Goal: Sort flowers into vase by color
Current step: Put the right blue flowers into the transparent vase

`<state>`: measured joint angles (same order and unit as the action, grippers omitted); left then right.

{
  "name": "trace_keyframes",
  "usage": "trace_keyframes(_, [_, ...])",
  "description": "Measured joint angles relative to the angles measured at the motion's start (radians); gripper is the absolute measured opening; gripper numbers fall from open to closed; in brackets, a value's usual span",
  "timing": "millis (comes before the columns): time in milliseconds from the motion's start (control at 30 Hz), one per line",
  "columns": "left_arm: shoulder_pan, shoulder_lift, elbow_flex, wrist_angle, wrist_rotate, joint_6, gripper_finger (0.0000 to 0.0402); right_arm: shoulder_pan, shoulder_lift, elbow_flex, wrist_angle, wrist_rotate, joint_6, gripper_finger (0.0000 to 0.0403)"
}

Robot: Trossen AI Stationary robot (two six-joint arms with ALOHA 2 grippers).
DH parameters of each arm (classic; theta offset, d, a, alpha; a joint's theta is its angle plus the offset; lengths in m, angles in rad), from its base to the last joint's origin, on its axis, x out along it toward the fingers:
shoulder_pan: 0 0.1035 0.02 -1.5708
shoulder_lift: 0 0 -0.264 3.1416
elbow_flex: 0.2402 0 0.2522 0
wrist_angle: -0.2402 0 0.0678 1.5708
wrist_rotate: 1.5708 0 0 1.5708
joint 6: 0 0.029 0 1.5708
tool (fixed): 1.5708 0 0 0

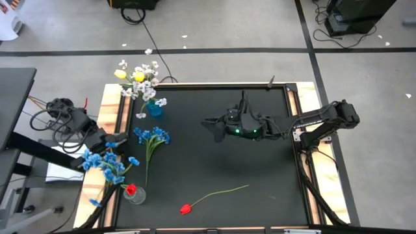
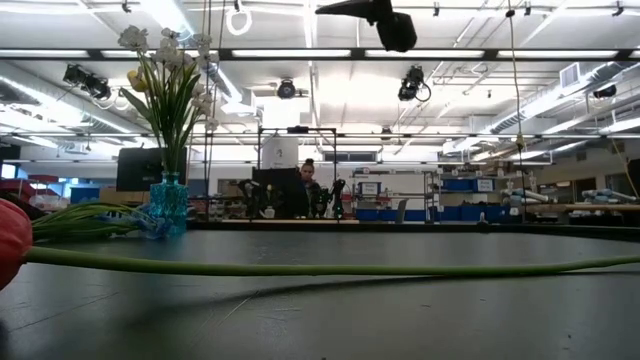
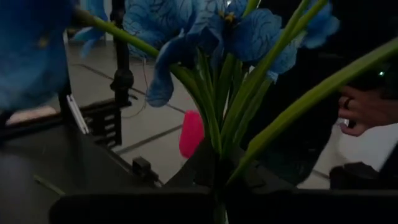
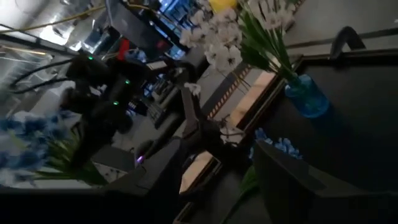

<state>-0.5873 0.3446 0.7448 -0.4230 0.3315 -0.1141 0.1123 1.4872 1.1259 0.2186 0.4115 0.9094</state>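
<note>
Progress check: blue vase at the far left corner of the surface already holds the white sprays plus two yellow tulips, so that batch looks done. The clear vase near the front left edge has one red tulip head in it. Left hand is closed on a blue spray, held up over the left edge of the surface, just beside the clear vase; stems run straight up between its fingers in the left wrist view. Right hand hangs mid-surface, jaws apart, nothing in them. Still loose on the surface: a second blue spray lying left of centre, and a red tulip lying near the front edge, stem pointing right. My read: roughly half done. Remaining work is placing the held blue spray, then the lying blue one, then the red tulip. Can't tell which vase is meant for blue.
</note>
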Motion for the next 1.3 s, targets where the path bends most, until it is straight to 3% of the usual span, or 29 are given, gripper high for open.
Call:
trace_keyframes(333, [-0.085,0.116,0.0,0.05,0.02,0.042,0.0011,0.038,0.001,0.0,0.016,0.016,0.016,0.0203])
trace_keyframes(633, [-0.196,0.129,-0.001,0.055,-0.114,0.085,0.001,0.105,0.001,0.0,0.012,0.09,0.032,0.0203])
trace_keyframes(800, [-0.243,0.133,-0.115,0.228,-0.138,0.06,0.001,0.13,0.001,0.0,0.021,0.096,0.035,0.0203])
trace_keyframes(967, [-0.264,0.125,-0.177,0.23,-0.183,0.054,0.001,0.151,0.001,0.0,0.042,0.118,0.042,0.0203])
trace_keyframes(1300, [-0.264,0.124,-0.178,0.226,-0.181,0.03,0.0026,0.156,0.001,0.0,0.043,0.111,0.076,0.0203])
